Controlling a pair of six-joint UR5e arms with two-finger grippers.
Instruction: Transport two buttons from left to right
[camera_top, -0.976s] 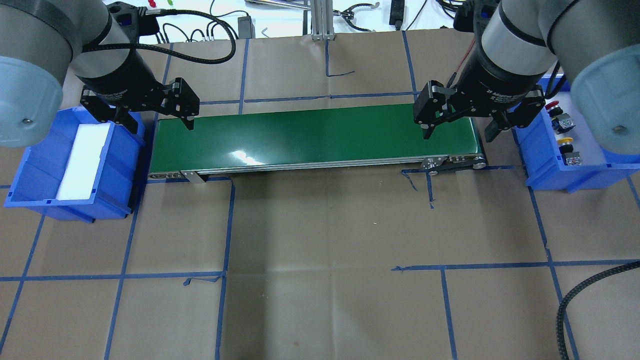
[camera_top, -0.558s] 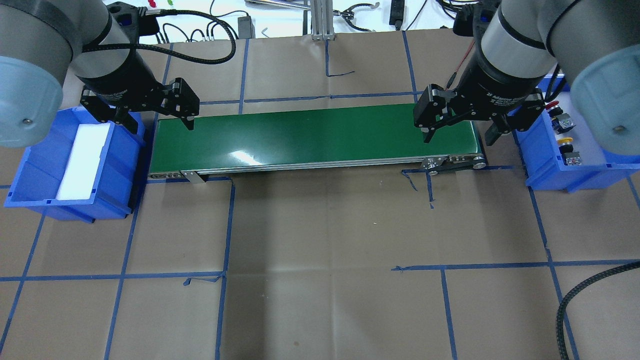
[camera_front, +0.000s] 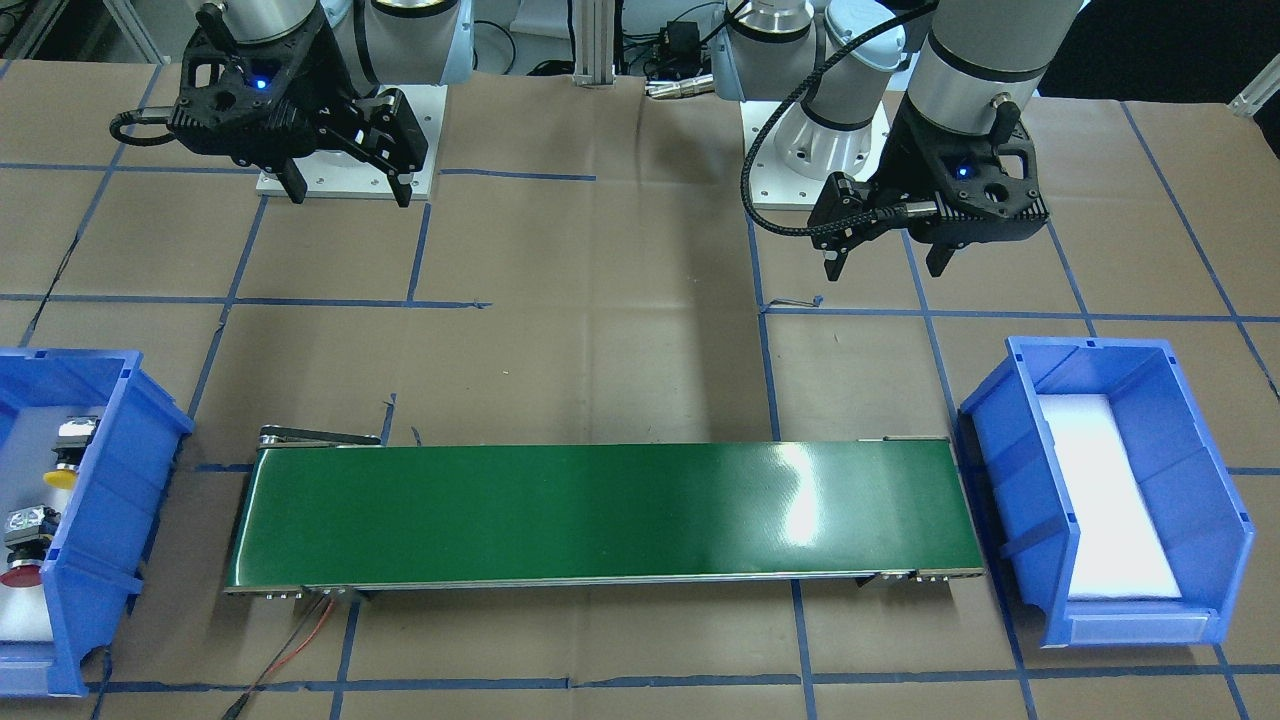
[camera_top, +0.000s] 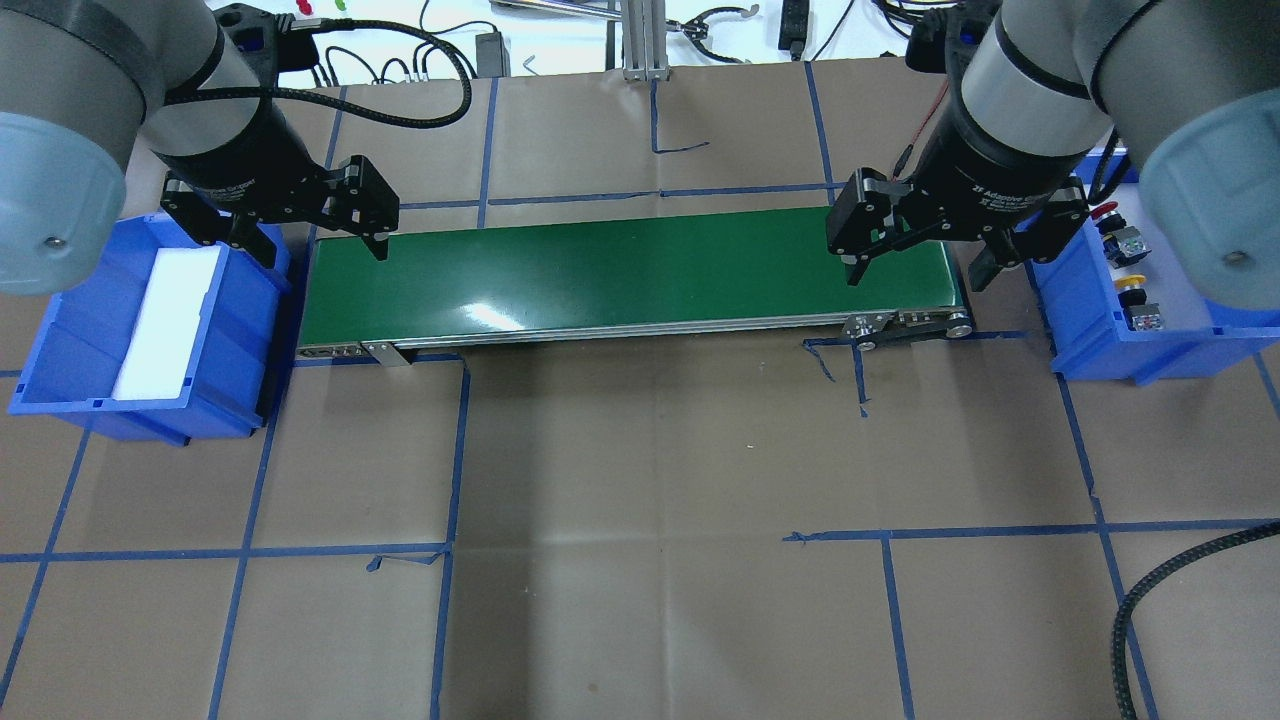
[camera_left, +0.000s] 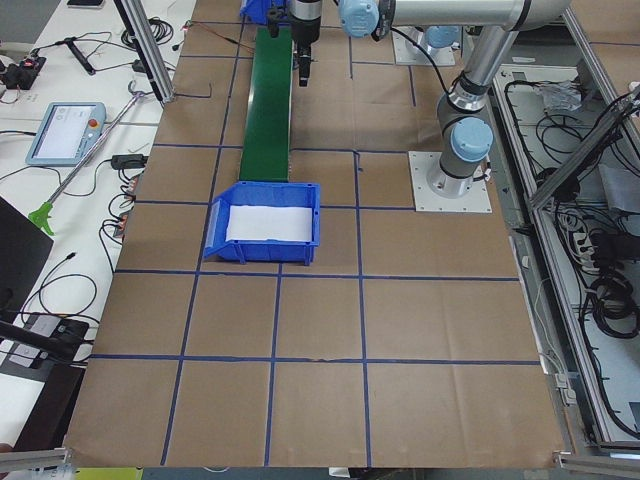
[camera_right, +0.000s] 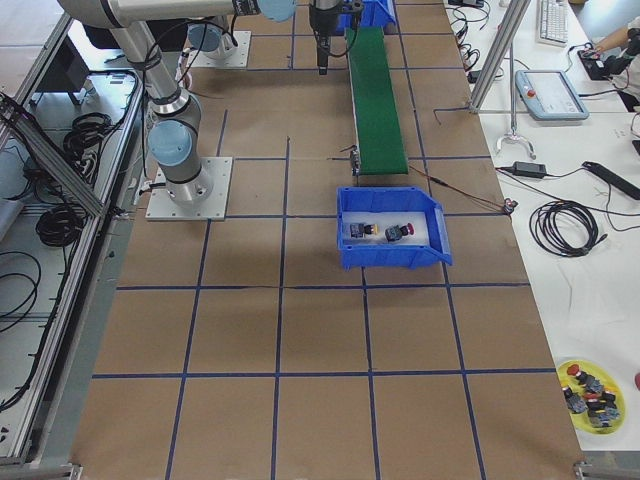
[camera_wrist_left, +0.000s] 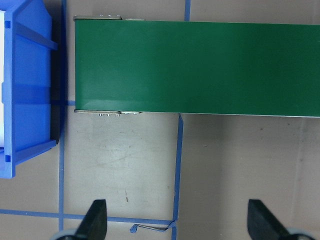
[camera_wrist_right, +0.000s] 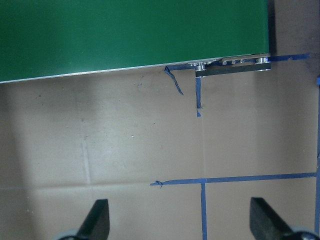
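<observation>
Both buttons lie in the blue bin (camera_top: 1085, 330) on my right: the red button (camera_top: 1106, 212) at its far end, the yellow button (camera_top: 1131, 285) nearer. The front-facing view shows the yellow button (camera_front: 59, 478) and the red button (camera_front: 20, 574) in that bin (camera_front: 120, 470). My right gripper (camera_top: 918, 268) hangs open and empty over the brown paper beside the right end of the green conveyor belt (camera_top: 630, 275), apart from the bin. My left gripper (camera_top: 320, 243) is open and empty above the brown paper beside the belt's left end. In both wrist views bare fingertips (camera_wrist_left: 95, 222) (camera_wrist_right: 97, 220) spread wide over brown paper.
A second blue bin (camera_top: 245, 330) with a white foam pad stands at the belt's left end. Blue tape lines cross the brown paper table. Cables and tools lie along the far edge; a braided cable (camera_top: 1150, 600) curls at the near right.
The right arm has stayed still near the belt's right end. The left arm, the bins and the buttons are unchanged.
</observation>
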